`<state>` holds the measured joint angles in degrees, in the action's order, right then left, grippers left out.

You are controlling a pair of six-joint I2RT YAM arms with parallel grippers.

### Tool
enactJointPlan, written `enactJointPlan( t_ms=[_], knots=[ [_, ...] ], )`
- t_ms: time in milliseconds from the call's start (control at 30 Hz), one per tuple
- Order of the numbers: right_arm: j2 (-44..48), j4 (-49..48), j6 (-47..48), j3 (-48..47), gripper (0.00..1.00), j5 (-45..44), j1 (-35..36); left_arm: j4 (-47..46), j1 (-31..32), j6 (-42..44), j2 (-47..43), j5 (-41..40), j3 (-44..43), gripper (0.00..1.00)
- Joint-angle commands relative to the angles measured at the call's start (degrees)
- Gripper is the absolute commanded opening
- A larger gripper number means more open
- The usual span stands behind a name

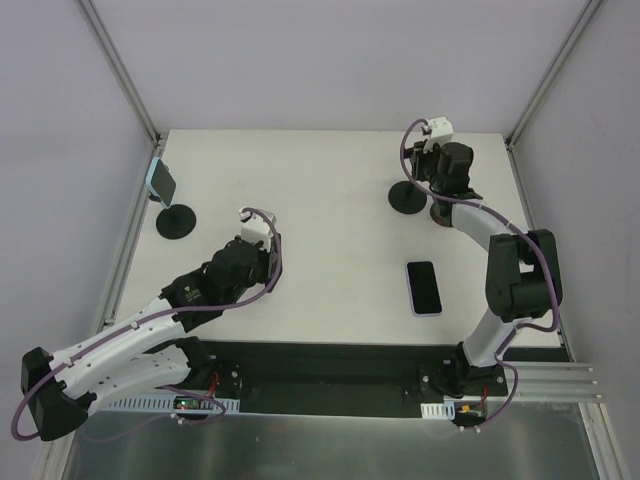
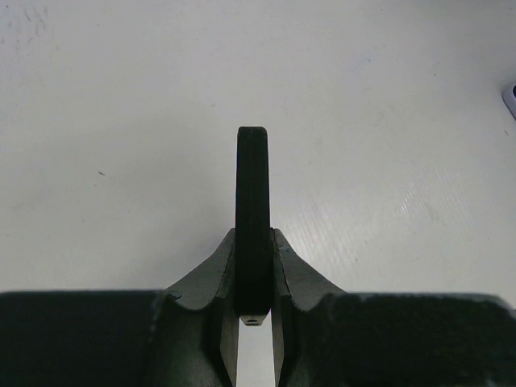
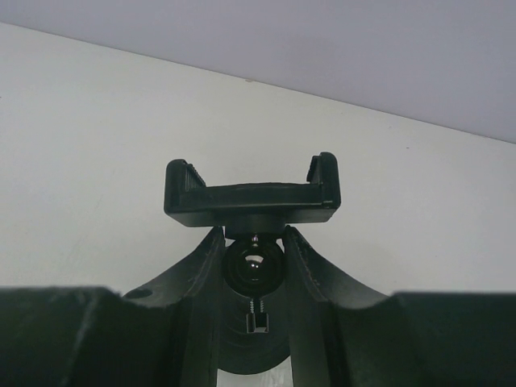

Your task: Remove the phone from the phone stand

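A phone with a dark screen and pale case lies flat on the table, right of centre. My right gripper is shut on the ball joint of a black phone stand. That stand's cradle is empty. At the far left a second stand holds a light-blue phone. My left gripper hangs over the table's middle left, shut on a thin black slab seen edge-on. I cannot tell what the slab is.
The white table is walled by a metal frame; posts rise at the back left and back right corners. A dark strip with the arm bases runs along the near edge.
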<state>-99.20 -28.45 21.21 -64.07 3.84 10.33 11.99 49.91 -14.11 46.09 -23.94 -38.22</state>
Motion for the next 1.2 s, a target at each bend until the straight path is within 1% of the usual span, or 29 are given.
enactJointPlan(
  t_ms=[0, 33, 133, 167, 200, 233, 300, 333, 400, 433, 533, 600, 633, 767, 800, 867, 900, 967, 1000, 1067, 1167],
  knots=[
    [0.8, -3.9, 3.0, -1.5, 0.01, -3.1, -1.4, -4.5, 0.3, -0.7, 0.4, 1.4, -3.9, 0.0],
    [1.1, -3.8, 3.1, -1.4, 0.01, -2.7, -1.5, -4.5, 0.2, -0.7, 0.8, 1.6, -4.0, 0.0],
    [1.7, -2.7, 3.6, -1.7, 0.1, -0.7, -1.6, -4.8, 0.2, -1.3, 1.5, 2.4, -4.5, 0.0],
    [2.0, -2.1, 3.6, -1.8, 0.19, -0.3, -1.6, -4.9, 0.2, -1.4, 1.6, 2.9, -4.6, 0.0],
    [2.3, -1.9, 3.5, -1.8, 0.26, 0.3, -1.6, -4.9, 0.2, -1.9, 1.6, 3.1, -4.8, 0.0],
    [3.1, -1.6, 3.4, -2.0, 0.44, 0.7, -1.6, -4.9, 0.2, -2.2, 1.6, 3.4, -4.9, 0.0],
    [4.1, -0.4, 2.8, -2.5, 0.59, 1.6, -1.6, -5.0, 0.3, -3.3, 1.5, 3.6, -5.0, 0.0],
    [5.5, 0.2, 2.6, -2.6, 0.71, 2.7, -1.6, -5.0, 0.3, -3.6, 1.2, 3.6, -5.1, 0.0],
    [7.2, 2.3, 1.9, -3.2, 0.78, 3.4, -1.5, -5.0, 0.3, -5.0, 1.1, 3.2, -5.3, 0.0],
    [9.2, 3.0, 1.6, -3.3, 0.85, 3.5, -1.5, -5.0, 0.3, -5.8, 1.0, 2.7, -5.5, 0.0],
    [13.9, 6.3, 1.3, -3.1, 0.94, 4.6, -0.7, -5.0, 0.3, -9.8, 1.1, 0.1, -5.7, 0.0],
    [16.7, 8.8, 1.4, -1.9, 0.96, 5.2, 0.8, -5.0, 0.3, -13.3, 1.3, -1.3, -5.9, 0.0],
    [19.5, 9.5, 1.5, -1.1, 0.97, 5.5, 1.5, -4.9, 0.3, -14.6, 1.5, -2.6, -6.1, 0.0],
    [26.8, 11.3, 1.6, 4.2, 0.97, 6.4, 6.4, -4.3, 0.2, -20.4, 2.9, -4.4, -7.3, 0.0],
    [29.4, 11.3, 1.6, 5.4, 0.97, 5.8, 9.2, -4.2, 0.2, -22.3, 3.4, -4.6, -7.7, 0.0],
    [31.9, 11.3, 1.5, 9.0, 0.97, 4.9, 12.4, -3.6, 0.3, -24.0, 4.5, -4.5, -8.8, 0.0],
    [34.1, 11.3, 1.6, 10.4, 0.97, 4.3, 15.6, -3.4, 0.3, -25.9, 5.0, -4.4, -9.2, 0.0],
    [36.1, 11.3, 2.1, 13.5, 0.97, 3.6, 18.5, -3.2, 0.2, -27.5, 5.9, -3.6, -10.1, 0.0],
    [37.7, 11.3, 2.3, 14.5, 0.97, 3.4, 21.4, -3.2, 0.2, -28.9, 6.2, -3.4, -10.3, 0.0],
    [39.0, 12.0, 3.5, 16.7, 0.97, 3.1, 24.3, -3.2, 0.3, -30.2, 7.3, -2.9, -10.9, 0.0],
    [40.5, 12.2, 4.3, 18.5, 0.97, 0.8, 31.9, -3.2, 0.2, -32.4, 9.0, -2.2, -11.5, 0.0]
  ],
)
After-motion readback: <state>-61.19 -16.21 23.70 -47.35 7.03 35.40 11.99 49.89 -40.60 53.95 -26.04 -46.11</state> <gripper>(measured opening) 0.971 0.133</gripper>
